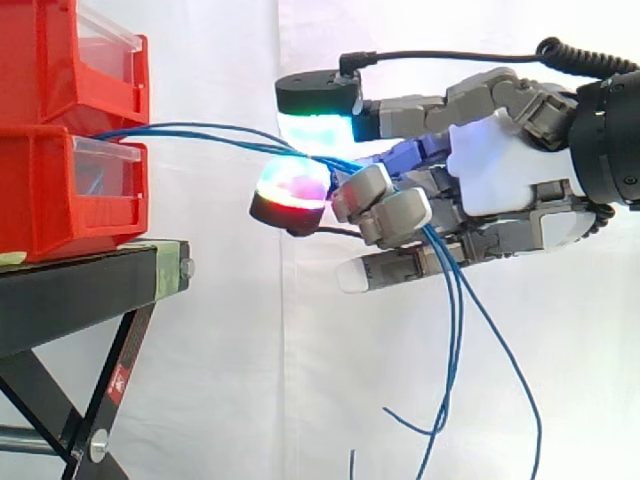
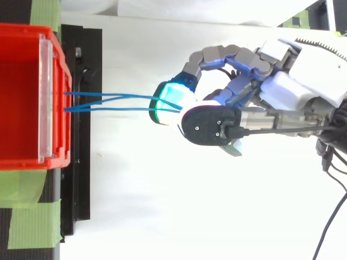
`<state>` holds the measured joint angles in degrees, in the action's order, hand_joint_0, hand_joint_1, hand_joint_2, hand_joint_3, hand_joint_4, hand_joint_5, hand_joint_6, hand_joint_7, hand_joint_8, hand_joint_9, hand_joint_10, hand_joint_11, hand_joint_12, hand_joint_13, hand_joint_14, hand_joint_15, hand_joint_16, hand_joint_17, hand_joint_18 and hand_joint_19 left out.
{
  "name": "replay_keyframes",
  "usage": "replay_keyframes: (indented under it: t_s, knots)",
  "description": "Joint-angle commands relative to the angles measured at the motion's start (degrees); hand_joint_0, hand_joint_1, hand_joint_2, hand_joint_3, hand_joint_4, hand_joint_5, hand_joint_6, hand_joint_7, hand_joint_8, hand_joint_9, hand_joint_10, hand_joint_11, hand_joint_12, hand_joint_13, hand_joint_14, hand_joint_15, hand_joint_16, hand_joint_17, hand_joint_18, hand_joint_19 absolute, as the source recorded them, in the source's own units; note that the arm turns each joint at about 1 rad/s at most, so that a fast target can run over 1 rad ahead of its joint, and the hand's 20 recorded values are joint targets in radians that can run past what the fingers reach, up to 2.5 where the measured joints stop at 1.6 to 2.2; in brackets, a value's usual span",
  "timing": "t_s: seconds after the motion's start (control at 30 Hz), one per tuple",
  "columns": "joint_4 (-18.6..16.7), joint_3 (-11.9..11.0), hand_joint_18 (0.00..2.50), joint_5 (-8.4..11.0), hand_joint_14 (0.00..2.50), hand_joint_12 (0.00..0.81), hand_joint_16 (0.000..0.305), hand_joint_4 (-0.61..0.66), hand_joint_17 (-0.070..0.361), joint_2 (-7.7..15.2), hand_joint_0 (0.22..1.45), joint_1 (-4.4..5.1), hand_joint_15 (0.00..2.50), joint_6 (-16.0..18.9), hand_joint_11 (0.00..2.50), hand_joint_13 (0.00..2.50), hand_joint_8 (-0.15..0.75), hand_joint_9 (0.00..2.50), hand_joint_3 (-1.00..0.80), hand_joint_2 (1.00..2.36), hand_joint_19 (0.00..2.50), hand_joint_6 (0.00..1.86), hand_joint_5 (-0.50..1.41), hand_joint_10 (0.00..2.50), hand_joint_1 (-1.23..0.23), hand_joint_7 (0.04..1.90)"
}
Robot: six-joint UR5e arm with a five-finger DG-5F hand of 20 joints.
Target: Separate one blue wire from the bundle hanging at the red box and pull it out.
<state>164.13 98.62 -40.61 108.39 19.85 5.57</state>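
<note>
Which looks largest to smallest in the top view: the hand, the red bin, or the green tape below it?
1. The hand: largest, though cut by the frame edge.
2. The red bin: next, also cut by the frame edge.
3. The green tape: clearly smallest.

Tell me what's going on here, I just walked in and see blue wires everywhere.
The robot's hand has its fingers curled round several blue wires that run across from the stacked red bins on the black stand. Their loose ends dangle below the hand. More than one strand sits in the grip, so no single wire is separated yet.
</note>
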Motion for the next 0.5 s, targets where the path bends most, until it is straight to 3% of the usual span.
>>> replay_keyframes:
  t_s: [0.0, 0.47]
  knots:
    - [-0.1, 0.0, 0.77, 0.62, 0.02, 0.256, 0.042, 0.18, 0.094, 0.0, 0.71, 0.01, 1.56, -1.1, 1.67, 1.46, 0.275, 1.17, -0.36, 1.01, 0.56, 0.77, -0.21, 0.13, -0.79, 0.96]
    - [-0.1, 0.0, 0.76, 0.62, 0.02, 0.259, 0.039, 0.18, 0.087, 0.0, 0.73, 0.01, 1.57, -1.7, 1.66, 1.46, 0.275, 1.14, -0.38, 1.01, 0.56, 0.80, -0.21, 0.16, -0.84, 0.96]
